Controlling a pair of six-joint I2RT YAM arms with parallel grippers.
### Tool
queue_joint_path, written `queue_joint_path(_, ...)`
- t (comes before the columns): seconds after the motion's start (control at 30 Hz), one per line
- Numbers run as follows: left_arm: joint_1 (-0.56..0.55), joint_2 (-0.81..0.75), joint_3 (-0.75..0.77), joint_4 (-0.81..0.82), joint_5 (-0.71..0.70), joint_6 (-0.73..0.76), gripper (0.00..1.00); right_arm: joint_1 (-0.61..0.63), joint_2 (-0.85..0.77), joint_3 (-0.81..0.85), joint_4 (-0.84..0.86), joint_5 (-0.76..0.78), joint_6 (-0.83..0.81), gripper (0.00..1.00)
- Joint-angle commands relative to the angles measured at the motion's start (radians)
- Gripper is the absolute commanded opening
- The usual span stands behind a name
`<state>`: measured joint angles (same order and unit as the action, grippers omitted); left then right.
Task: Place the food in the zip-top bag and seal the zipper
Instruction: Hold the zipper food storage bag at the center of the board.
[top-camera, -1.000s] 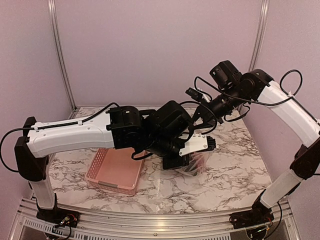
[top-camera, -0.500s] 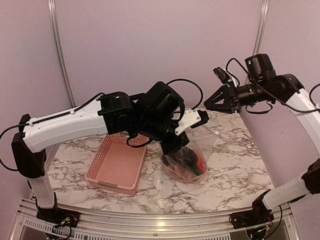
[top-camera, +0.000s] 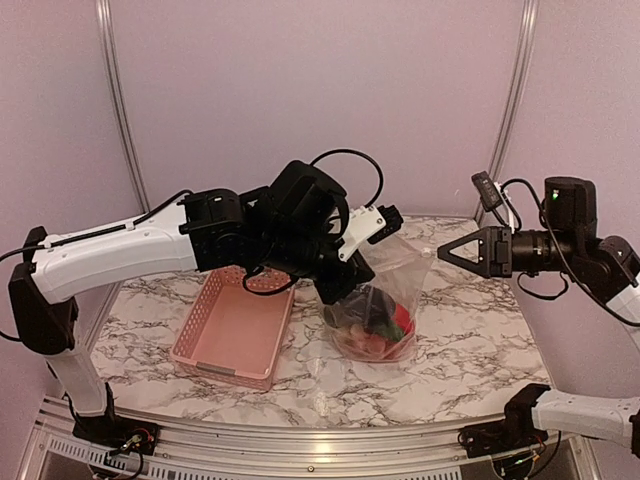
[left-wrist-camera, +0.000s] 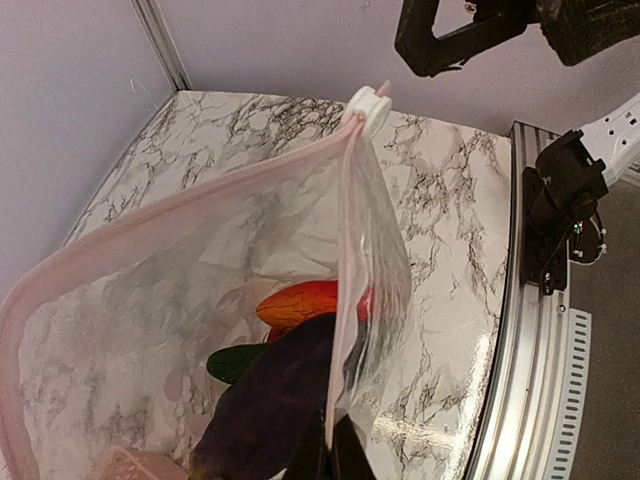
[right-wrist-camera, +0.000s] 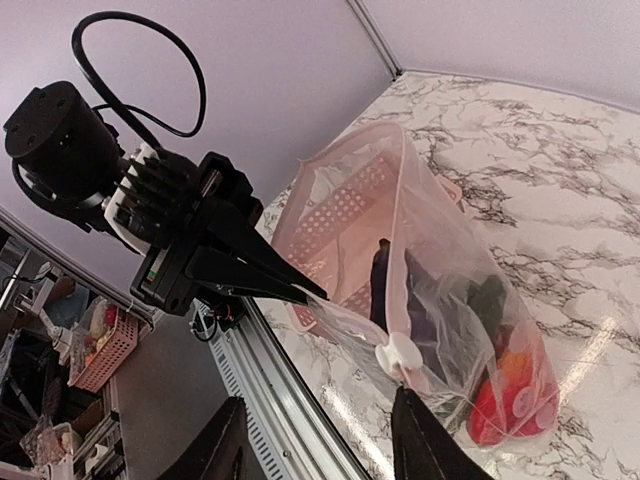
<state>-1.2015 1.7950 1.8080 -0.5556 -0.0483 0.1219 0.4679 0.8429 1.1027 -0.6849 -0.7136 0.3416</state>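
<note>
The left tool (top-camera: 342, 288), clamped on one mouth corner of the zip-top bag (top-camera: 395, 285), holds it upright on the surface (top-camera: 470, 345) with the food (top-camera: 390, 328) inside, its zipper (left-wrist-camera: 352, 200) running toward 3 o'clock, where the right tool (top-camera: 447, 248) hangs spread and empty, close to the bag.

The top camera looks down from behind the near edge of the worktop (top-camera: 470, 350). The left wrist camera hugs the zip-top bag (left-wrist-camera: 180, 270), and the right wrist camera faces it from farther right.

eggplant (left-wrist-camera: 270, 400): inside the zip-top bag (left-wrist-camera: 200, 250), cut off at the lower edge
basket (top-camera: 225, 335): beside the bag, far rim hidden behind the left arm (top-camera: 130, 250)
</note>
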Motion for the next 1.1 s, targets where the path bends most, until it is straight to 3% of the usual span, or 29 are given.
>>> queue_joint_path(0.0, 0.012, -0.085, -0.045, 0.135, 0.119, -0.036, 0.0, 0.002, -0.021, -0.026, 0.094, 0.019, -0.051, 0.46)
queue_joint_path(0.5, 0.04, -0.047, -0.03, 0.111, 0.138, -0.034, 0.0, 0.004, 0.104, -0.012, 0.11, 0.062, -0.224, 0.38)
queue_joint_path(1.07, 0.116, -0.049, -0.075, 0.133, 0.222, -0.054, 0.0, 0.004, 0.183, -0.075, 0.262, 0.027, -0.289, 0.28)
